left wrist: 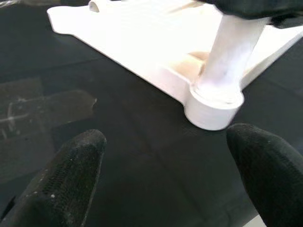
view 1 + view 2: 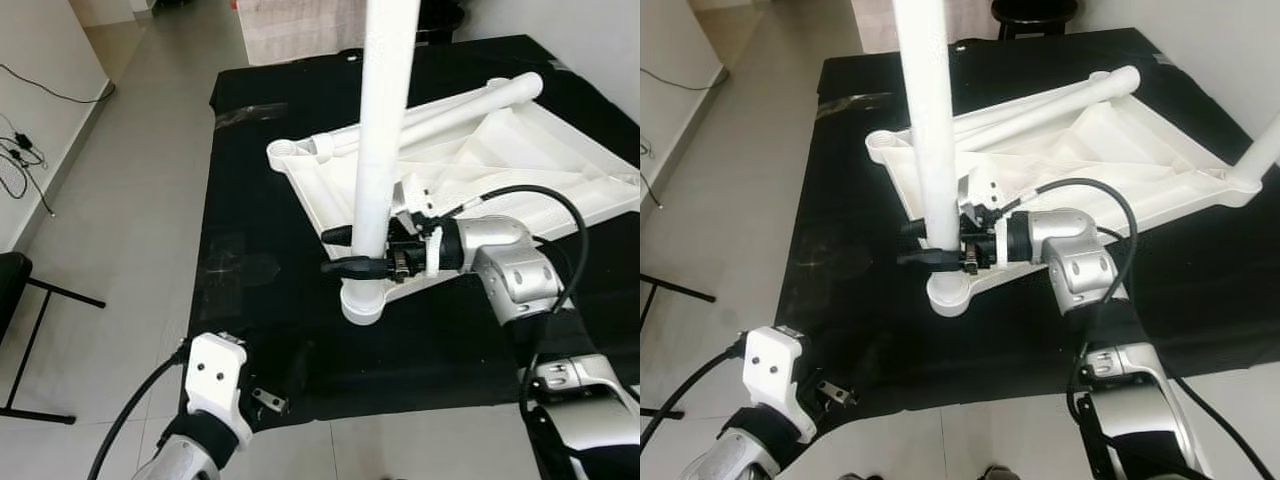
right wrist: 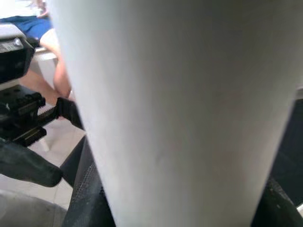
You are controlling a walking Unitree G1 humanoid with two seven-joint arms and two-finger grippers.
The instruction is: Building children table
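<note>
1. The right end effector (image 2: 352, 252) grips a white table leg (image 2: 385, 130), its two black fingers closed around the lower part, one on each side.
2. Just below that grip, the leg stands upright in the corner socket (image 2: 362, 300) of the white tabletop (image 2: 520, 150), which lies upside down on a black mat (image 2: 250, 200).
3. A second leg (image 2: 470, 100) lies across the tabletop, beyond the right end effector.
4. The left end effector (image 1: 165, 179) hovers with fingers wide apart, the socket near ahead.
5. No readable writing anywhere.

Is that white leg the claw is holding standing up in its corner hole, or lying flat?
Standing up. The white leg rises from the corner socket of the tabletop, right claw around it.
</note>
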